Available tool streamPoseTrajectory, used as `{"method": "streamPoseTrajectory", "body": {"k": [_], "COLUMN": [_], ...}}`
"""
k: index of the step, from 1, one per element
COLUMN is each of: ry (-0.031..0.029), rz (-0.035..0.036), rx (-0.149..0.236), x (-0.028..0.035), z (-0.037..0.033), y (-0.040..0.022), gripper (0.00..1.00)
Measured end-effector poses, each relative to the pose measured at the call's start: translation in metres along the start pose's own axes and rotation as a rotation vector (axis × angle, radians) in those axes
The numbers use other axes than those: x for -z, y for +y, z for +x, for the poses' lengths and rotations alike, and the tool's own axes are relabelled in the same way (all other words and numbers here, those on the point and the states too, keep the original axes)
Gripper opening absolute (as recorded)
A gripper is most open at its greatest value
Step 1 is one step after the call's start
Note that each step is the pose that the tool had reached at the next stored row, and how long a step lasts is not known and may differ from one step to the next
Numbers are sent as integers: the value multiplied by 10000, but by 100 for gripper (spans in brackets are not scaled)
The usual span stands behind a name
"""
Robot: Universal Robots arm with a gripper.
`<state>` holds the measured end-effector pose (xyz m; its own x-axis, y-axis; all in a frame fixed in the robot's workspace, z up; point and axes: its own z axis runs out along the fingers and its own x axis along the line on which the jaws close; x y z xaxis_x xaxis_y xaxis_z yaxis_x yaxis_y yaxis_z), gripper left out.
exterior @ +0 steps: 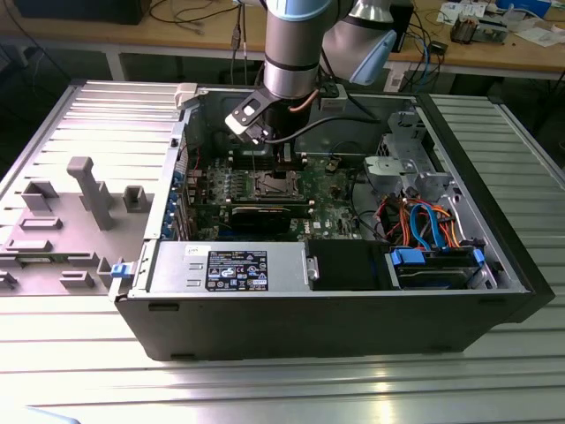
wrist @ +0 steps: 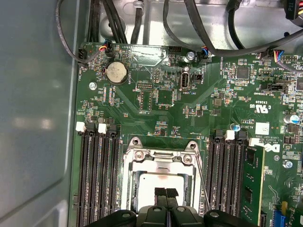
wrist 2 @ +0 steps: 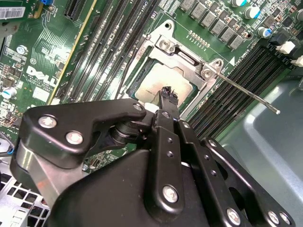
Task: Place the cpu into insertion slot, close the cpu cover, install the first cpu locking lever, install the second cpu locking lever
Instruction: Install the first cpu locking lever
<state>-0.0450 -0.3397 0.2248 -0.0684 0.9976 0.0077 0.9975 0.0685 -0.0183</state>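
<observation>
The cpu (wrist 2: 158, 80) (wrist: 160, 180) lies flat in the insertion slot (exterior: 269, 184) on the green board, its silvery top showing. Around it the cpu cover (wrist 2: 189, 59) (wrist: 161, 156) lies down as a silver frame. A thin locking lever (wrist 2: 246, 97) (wrist: 202, 177) sticks out along one side of the socket, away from the frame. My gripper (wrist 2: 168, 92) (wrist: 164, 193) hovers just over the chip's middle, its black fingertips shut together with nothing between them. In the exterior view the arm (exterior: 287, 53) reaches down into the open computer case.
Long black memory slots (wrist: 97, 175) (wrist: 229, 175) flank the socket on both sides. A graphics card (exterior: 265, 215), a power supply (exterior: 225, 265) and a drive cage with cables (exterior: 424, 221) fill the case. A grey fixture plate (exterior: 88, 190) lies at the exterior view's left.
</observation>
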Motion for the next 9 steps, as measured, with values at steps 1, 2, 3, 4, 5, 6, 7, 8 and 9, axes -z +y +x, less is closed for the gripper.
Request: {"method": "streamPoseTrajectory", "body": {"k": [1, 2, 3, 4, 5, 6, 7, 8, 9], "ry": [-1, 1, 1, 2, 3, 3, 4, 5, 6], "rz": [1, 0, 0, 0, 0, 0, 0, 0, 0], "rx": [0, 0, 0, 0, 0, 0, 0, 0, 0], "x": [0, 0, 0, 0, 0, 0, 0, 0, 0], "z": [0, 0, 0, 0, 0, 0, 0, 0, 0], "y": [0, 0, 0, 0, 0, 0, 0, 0, 0], "gripper": [11, 11, 11, 11, 11, 11, 11, 11, 11]}}
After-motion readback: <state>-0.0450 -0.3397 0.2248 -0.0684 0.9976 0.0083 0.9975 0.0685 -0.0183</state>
